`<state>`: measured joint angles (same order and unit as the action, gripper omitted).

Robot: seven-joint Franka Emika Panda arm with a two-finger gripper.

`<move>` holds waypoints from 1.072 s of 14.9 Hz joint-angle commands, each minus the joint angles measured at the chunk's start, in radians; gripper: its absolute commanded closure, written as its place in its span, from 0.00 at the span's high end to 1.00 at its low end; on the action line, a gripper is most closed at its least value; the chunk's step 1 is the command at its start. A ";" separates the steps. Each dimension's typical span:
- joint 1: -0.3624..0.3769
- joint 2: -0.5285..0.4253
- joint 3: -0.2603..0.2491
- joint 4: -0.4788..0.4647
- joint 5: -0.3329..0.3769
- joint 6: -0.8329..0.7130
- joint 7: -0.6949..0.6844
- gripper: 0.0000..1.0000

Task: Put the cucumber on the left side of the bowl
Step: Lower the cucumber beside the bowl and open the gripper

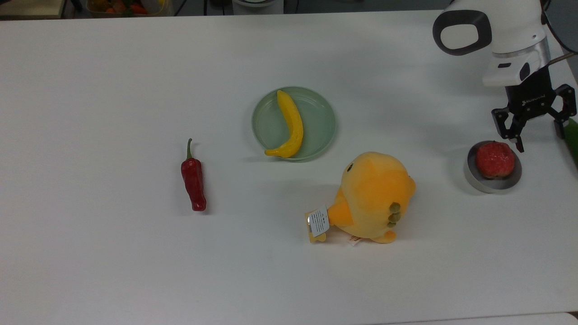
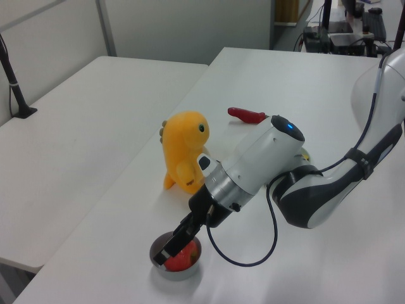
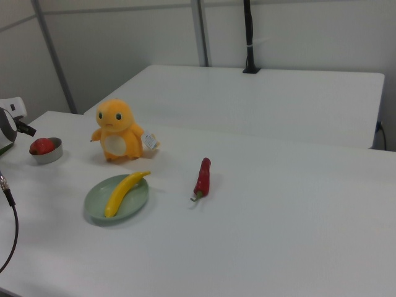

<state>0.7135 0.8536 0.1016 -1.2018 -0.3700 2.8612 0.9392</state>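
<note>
My gripper [image 1: 539, 137] hangs with its jaws spread wide and nothing between them, just above and toward the top view's right of the bowl [image 1: 472, 180]. The cucumber [image 1: 573, 144] appears as a green sliver at the very right edge of the top view, beside my outer finger and apart from the bowl; most of it is cut off by the picture's edge, so I cannot tell whether it rests flat on the table [image 1: 113, 90]. The bowl holds a red fruit [image 1: 495, 159] that fills most of it. In the left view my fingers point down at the near rim of the bowl, close over the red fruit. Further toward the top view's left sits a yellow plush toy [image 1: 375, 196] with a paper tag, well apart from the bowl. Beyond it a pale green plate [image 1: 259, 131] carries a banana [image 1: 291, 124] lying across it. A red chili pepper [image 1: 194, 180] lies alone on the table, further left still in the top view.
</note>
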 commanded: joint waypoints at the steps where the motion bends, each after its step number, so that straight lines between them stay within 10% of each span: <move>1: 0.011 0.021 -0.033 0.027 -0.021 0.029 0.027 0.80; 16: -0.066 -0.112 -0.023 -0.047 -0.014 0.015 0.023 0.80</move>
<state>0.6908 0.8422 0.0837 -1.1770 -0.3700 2.8613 0.9392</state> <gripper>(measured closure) 0.198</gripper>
